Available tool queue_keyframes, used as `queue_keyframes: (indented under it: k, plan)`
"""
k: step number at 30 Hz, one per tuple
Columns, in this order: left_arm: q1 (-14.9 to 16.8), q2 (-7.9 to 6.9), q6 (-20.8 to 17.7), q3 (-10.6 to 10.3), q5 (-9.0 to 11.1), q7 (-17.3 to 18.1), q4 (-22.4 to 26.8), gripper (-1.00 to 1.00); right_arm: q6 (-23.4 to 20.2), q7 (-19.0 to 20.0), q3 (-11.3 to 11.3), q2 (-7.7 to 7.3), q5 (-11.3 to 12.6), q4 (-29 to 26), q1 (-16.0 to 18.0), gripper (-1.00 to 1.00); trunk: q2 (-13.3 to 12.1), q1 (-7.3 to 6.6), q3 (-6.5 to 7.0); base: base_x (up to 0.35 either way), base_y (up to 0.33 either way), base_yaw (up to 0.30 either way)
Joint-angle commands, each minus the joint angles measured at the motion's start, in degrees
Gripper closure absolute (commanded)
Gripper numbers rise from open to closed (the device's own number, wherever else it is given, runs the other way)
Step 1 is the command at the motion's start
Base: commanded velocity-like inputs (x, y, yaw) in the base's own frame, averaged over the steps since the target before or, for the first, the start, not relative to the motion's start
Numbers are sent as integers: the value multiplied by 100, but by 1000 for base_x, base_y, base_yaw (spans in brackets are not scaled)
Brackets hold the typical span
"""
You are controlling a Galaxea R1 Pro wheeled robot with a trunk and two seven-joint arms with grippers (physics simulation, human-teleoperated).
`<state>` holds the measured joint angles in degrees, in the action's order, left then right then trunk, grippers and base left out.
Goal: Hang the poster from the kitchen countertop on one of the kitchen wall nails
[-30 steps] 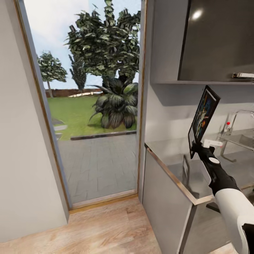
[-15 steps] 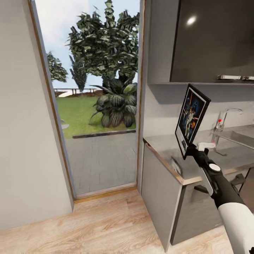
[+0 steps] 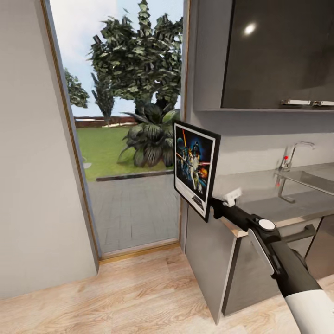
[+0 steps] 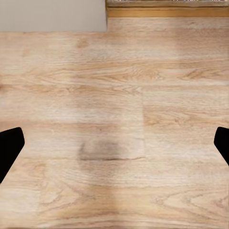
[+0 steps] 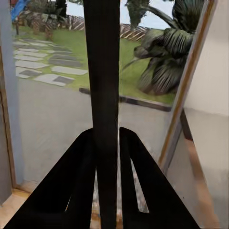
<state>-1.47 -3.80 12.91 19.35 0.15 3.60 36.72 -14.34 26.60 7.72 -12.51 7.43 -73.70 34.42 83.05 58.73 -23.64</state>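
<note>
Beside steel countertop (image 3: 260,204), right claw (image 3: 214,207) pinches flat framed poster (image 3: 195,168).

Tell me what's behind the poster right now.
Behind the poster, clamped in the right pincer, are the glass door's frame, garden plant and the countertop's left end. The wall strip it covers is hidden; no nail is visible.

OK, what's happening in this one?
The robot's right gripper has its jaws shut on the right side edge of the poster, near its lower corner, holding it upright in the air beyond the end of the kitchen countertop, in front of the glass door to the garden. So the poster is off the counter but not yet hung. The left gripper is open, facing the wood floor.
</note>
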Motion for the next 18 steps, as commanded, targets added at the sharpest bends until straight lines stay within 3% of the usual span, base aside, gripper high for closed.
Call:
queue_keyframes:
  k: [1, 5, 10, 18]
  plan:
    - [0, 1, 8, 56, 2, 39, 6, -100, -62, 31, 66, 13, 69, -31, -3, 100, 3, 0, -5, -3, 0, 0]
    - [3, -5, 10, 169, 3, 43, 10, -100, -80, 100, 403, 75, 142, -101, -316, 100, 3, 0, -5, -1, 0, 0]
    - [0, -15, 8, 193, 8, 48, 6, -100, -89, 199, 471, 87, 325, -88, -561, 100, 3, 0, -5, 0, 0, 0]
    - [0, -16, 2, 200, 4, 369, -14, -100, -97, 290, 499, 90, 387, -85, -626, 100, 3, 0, -17, 0, 0, 58]
